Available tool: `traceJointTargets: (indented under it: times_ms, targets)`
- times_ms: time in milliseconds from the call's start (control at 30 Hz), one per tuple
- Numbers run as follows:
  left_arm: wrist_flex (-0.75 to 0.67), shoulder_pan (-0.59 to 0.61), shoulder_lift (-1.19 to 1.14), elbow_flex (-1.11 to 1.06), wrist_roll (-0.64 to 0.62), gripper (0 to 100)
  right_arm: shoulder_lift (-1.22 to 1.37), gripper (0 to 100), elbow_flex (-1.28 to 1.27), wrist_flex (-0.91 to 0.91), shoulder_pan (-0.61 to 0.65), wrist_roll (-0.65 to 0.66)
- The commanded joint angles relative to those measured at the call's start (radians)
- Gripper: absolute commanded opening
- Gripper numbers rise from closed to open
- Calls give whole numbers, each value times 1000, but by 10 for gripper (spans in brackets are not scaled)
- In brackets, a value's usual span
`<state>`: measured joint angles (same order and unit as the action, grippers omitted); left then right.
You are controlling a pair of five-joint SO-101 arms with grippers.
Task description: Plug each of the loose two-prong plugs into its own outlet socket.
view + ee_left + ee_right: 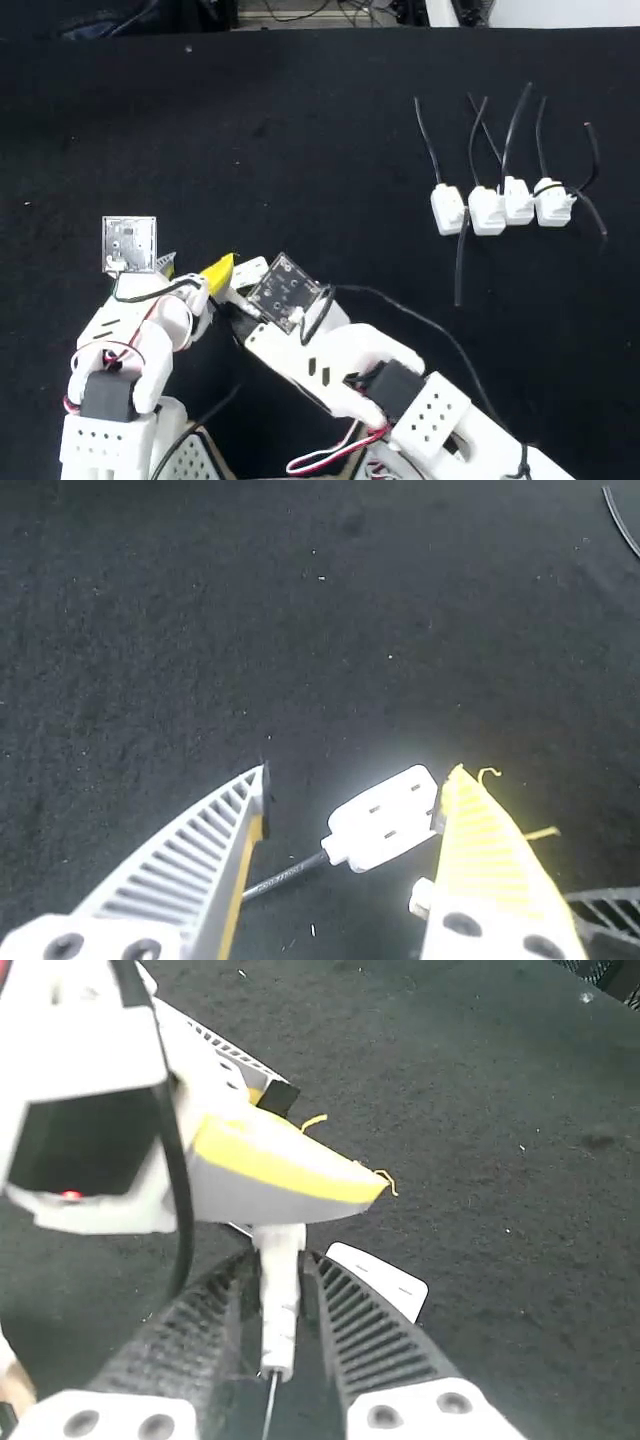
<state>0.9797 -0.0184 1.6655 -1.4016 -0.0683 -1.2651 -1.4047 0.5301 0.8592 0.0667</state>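
1. Nearest, in the lower centre of the high view, the right tool (282,1270) is clamped on a white two-prong plug (280,1320). Its black ribbed fingers pinch the plug's body from both sides, so the prong end points out ahead and a thin wire trails back between them. Gripping it by the body looks chosen to keep the prongs free and aimed.

2. Just ahead, the plug's front end passes under the yellow finger (290,1170) of the left tool, which hides the prongs. I cannot tell whether they have entered any slot.

3. The left tool (358,775) stands spread apart, held well higher than the white outlet socket (385,820). The socket lies flat on the black surface (300,120), left of centre in the high view. It only overlaps the yellow finger in view, with a clear gap to the white ribbed finger (195,865). The left tool is neither gripping the socket nor bracing it against a push from the plug.

4. The socket's black cord (280,877) runs back toward the white finger.

5. Farthest, at the upper right of the high view, four white cord ends (487,210) sit in a row, well apart from both arms. Their black cords fan away from them. I cannot tell which are plugs, which are sockets, or whether any are mated.
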Motion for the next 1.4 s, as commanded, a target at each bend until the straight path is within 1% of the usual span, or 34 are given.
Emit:
traceJointTargets:
  times_ms: [0,100,167,233,333,433,667,733,800,933,1033,1133,1267,1367]
  targets:
    - [5,28,-5,15,6,277,-44,10,12,14,-34,2]
    - [-3,114,-3,38,2,277,-42,10,22,77,-61,2]
    - [-12,157,-3,45,-34,277,-27,10,38,115,-107,2]
    - [-15,191,-3,48,-60,277,28,10,76,153,-152,2]
    - [-37,234,-3,38,-81,277,183,10,194,218,-199,2]
    - [-75,274,-3,-1,-104,277,403,10,390,321,-218,-2]
    - [-296,390,-3,-166,-187,277,921,10,944,649,-222,-8]
    - [-330,421,-3,-185,-221,277,1044,10,1087,736,-222,-8]
    - [-333,444,-3,-186,-247,277,1156,10,1222,818,-222,-8]
    - [-331,463,-3,-186,-258,277,1351,10,1431,944,-224,-8]
    - [-330,463,-3,-188,-258,277,1460,10,1546,988,-242,-8]
    - [-330,463,-3,-188,-258,277,1546,10,1638,1011,-259,-8]
    - [-330,463,-3,-188,-258,277,1646,10,1751,1111,-259,-11]
    - [-330,463,-3,-185,-258,277,1709,10,1850,1185,-256,-51]
